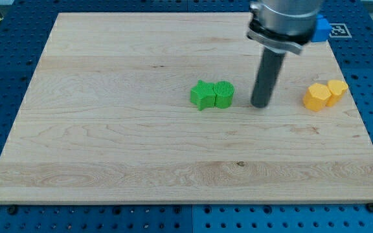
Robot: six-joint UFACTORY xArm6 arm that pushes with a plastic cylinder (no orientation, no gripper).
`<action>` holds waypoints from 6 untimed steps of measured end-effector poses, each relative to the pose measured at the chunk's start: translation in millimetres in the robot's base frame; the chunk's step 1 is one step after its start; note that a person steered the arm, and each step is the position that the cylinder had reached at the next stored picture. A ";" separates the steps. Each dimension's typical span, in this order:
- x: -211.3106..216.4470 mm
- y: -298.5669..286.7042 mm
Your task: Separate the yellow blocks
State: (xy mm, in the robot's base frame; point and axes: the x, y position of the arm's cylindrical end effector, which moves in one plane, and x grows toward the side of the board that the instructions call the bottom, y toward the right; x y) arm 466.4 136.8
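Right now my tip [260,105] rests on the counter [109,142] between the green blocks [212,94] and the two touching yellow blocks [324,94] at the right – no tool, just a rod – and they look light, hard, slidey, so push into their seam.

one view | high, angled down | whole wooden board [109,149] framed | mid-range

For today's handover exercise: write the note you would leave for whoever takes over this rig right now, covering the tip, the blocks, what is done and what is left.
My tip rests on the board, between the green pair and the yellow pair, touching neither.
Two yellow blocks sit touching near the view's right edge.
Two green blocks, one star-shaped, touch mid-board.
Done: nothing yet.
Left: push the yellows apart.
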 end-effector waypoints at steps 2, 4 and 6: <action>13.6 121.0; -54.9 68.0; -48.5 105.6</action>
